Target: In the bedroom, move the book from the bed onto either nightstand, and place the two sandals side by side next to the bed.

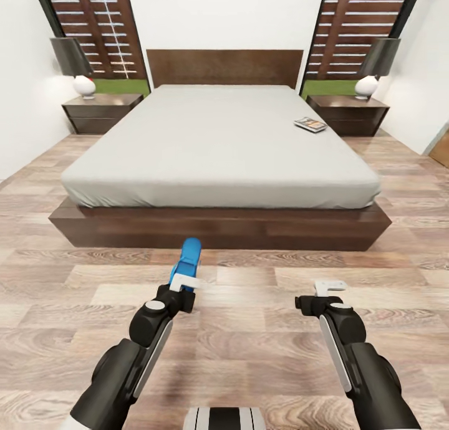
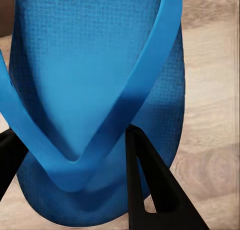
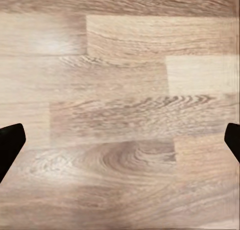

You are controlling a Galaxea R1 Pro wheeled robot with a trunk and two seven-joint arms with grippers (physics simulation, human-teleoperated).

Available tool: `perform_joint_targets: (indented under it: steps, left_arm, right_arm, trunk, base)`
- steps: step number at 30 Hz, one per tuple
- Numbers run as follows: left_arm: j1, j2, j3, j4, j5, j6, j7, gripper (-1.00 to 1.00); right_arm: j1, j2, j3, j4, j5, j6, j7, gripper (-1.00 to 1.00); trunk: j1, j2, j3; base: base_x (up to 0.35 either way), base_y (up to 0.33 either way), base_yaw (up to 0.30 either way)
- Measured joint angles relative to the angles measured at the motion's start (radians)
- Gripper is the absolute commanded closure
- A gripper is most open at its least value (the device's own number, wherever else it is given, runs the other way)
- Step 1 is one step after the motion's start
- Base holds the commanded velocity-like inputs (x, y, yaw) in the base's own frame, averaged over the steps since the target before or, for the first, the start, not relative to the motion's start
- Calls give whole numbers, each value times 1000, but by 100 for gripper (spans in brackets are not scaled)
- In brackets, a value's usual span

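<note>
While both arms reach out over the pale plank floor short of the bed's foot, the left gripper is clamped on a bright-blue sandal, which sticks out from its fingers toward the bed and hangs above the boards, not touching the frame. From the left wrist camera the sandal shows its strap side, the blue V of the thong meeting just beside one dark finger, with the other finger at its opposite edge. The right gripper, level with the left one and equally near the bed's foot, holds nothing; in its wrist view the two black fingertips sit wide apart at the edges, with bare wood floor between them. Beyond the grippers the dark-brown platform carries a smooth light-grey mattress. On the mattress, near the bed's right edge and toward the headboard, lies the book, flat, its cover banded in grey, white and orange. Flanking the head of the bed stand two dark nightstands, the left nightstand and the right nightstand, each bearing a white-based, dark-shaded lamp. Behind them tall windows show a slatted brown fence.
</note>
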Motion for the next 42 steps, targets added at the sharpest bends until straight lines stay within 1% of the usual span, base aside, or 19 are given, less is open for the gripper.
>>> perform_joint_targets:
  steps: [18,25,35,42]
  left_arm:
    - [0,0,1,4,-4,0,7,100]
    - [0,0,11,6,-6,0,11,100]
    - [0,-7,13,7,-4,1,12,100]
    - [0,-7,12,7,-3,3,11,100]
  right_arm:
    - [0,0,1,7,2,0,-2,-100]
    - [0,0,1,5,3,0,-2,-100]
    - [0,0,-1,-3,0,0,0,-100]
    - [0,0,1,4,1,0,0,-100]
  trunk:
    - [0,0,21]
    - [0,0,30]
    - [0,0,43]
    - [0,0,52]
  base:
    - [0,0,-232]
    - [0,0,-196]
    - [0,0,-208]
    - [0,0,-226]
